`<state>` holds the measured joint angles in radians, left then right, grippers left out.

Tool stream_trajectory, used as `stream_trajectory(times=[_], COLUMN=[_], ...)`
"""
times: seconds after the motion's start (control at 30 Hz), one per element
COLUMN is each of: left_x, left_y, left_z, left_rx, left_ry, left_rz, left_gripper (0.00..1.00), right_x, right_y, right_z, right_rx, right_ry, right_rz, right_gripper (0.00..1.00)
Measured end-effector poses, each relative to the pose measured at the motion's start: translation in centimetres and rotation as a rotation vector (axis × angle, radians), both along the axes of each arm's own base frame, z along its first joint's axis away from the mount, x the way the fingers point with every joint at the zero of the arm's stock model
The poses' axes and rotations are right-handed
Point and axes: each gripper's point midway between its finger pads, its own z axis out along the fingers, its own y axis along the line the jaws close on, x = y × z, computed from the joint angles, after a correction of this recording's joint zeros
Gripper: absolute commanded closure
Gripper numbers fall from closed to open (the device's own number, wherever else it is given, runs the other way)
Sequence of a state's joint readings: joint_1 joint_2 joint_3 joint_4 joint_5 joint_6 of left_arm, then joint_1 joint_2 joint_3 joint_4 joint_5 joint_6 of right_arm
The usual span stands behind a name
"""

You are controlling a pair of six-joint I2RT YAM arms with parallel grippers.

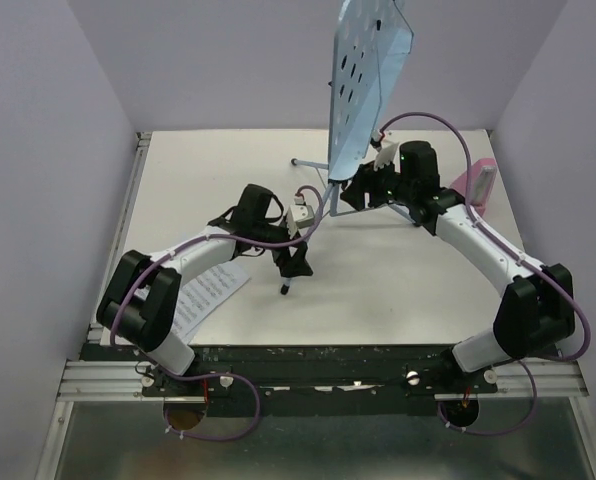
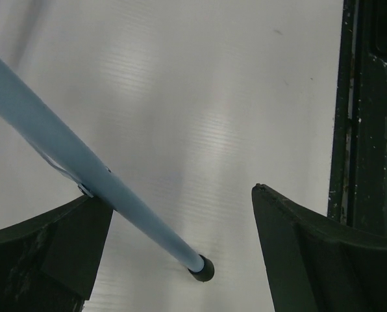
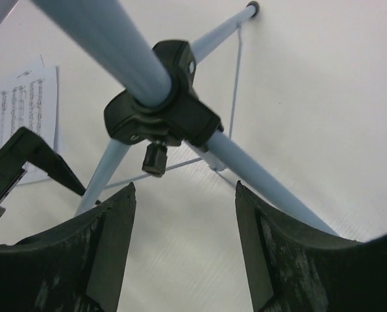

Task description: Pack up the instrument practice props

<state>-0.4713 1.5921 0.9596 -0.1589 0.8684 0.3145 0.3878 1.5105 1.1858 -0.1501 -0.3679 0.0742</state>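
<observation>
Dark fingers [image 2: 50, 253] of the left gripper [image 2: 180, 195] fill the bottom corners of the left wrist view, spread wide. One light-blue leg [image 2: 83, 169] of the music stand [image 1: 368, 80] runs between them from the upper left down to its black rubber foot [image 2: 202, 268]. It passes just beside the left-hand finger, well apart from the other, so nothing is clamped.

From above, the stand rises upright at top centre of the white table [image 1: 378, 290], its hole-punched desk [image 1: 363, 60] tilted and reaching toward the camera. The right gripper [image 1: 353, 195] sits right of the stand's lower pole. Its own view shows the jaws partly apart, below the black hub [image 3: 161, 117] where the legs meet the pole, closed on nothing.

White sheet-music pages [image 1: 213, 290] lie flat at lower left, partly under the left arm. The pink metronome [image 1: 475, 185] stands at the right edge of the table, behind the right arm.
</observation>
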Motion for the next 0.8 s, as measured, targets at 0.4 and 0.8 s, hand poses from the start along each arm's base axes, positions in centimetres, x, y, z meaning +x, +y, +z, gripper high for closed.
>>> stream_trajectory(times=[0.4,0.8], left_x=[1.5,15.9], left_y=[3.5,2.6], left_z=[6.1,9.9], left_rx=[-0.008,-0.057], left_ry=[-0.127,-0.420], left_rz=[-0.030,0.036], left_gripper=[0.01,0.16], right_x=[-3.9,-8.3], right_y=[-2.0,-2.5], right_z=[0.7,-0.5], right_rx=[-0.026,-0.056], right_ry=[-0.017,0.032], right_rz=[0.015,0.124], right_gripper=[0.25,0.26])
